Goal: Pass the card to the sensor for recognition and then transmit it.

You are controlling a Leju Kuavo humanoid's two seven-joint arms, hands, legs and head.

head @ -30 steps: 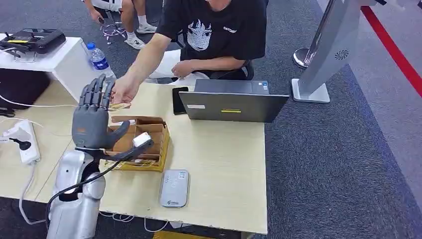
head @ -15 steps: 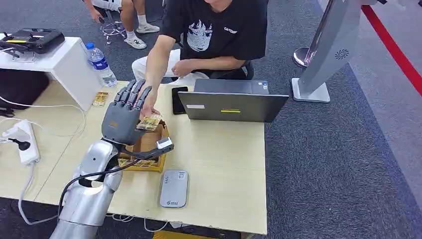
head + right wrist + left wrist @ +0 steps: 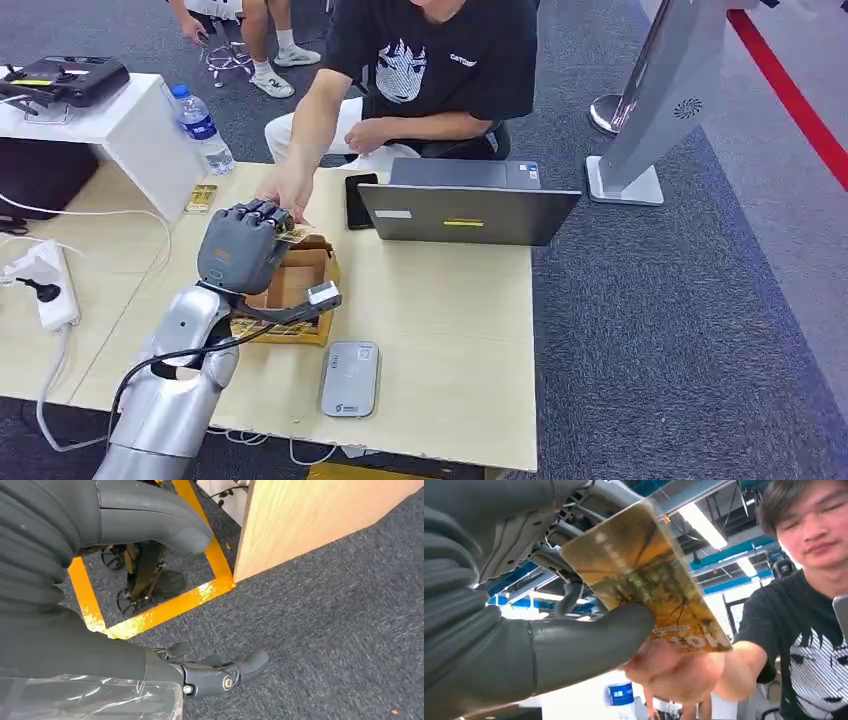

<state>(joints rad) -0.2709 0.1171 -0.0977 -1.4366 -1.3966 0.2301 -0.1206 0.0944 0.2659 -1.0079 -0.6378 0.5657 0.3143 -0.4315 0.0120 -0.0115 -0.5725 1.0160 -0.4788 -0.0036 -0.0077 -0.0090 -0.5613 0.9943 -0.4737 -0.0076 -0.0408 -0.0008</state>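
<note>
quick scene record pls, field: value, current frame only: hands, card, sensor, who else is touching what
left hand: left hand raised over the cardboard box, fingers curled, thumb pressing the card
card: gold-brown, gripped by the left hand; the person's hand meets it at the far end
right hand: right hand hangs low over grey carpet beside the table, holding nothing, fingers apart
sensor: grey card reader flat near the table's front edge, nothing on it
second card: second card lies on the table near the water bottle
laptop: laptop open, facing the person

The left hand [image 3: 243,248] is raised on a bent arm, fingers curled, while the right hand [image 3: 150,555] hangs with fingers apart.
</note>
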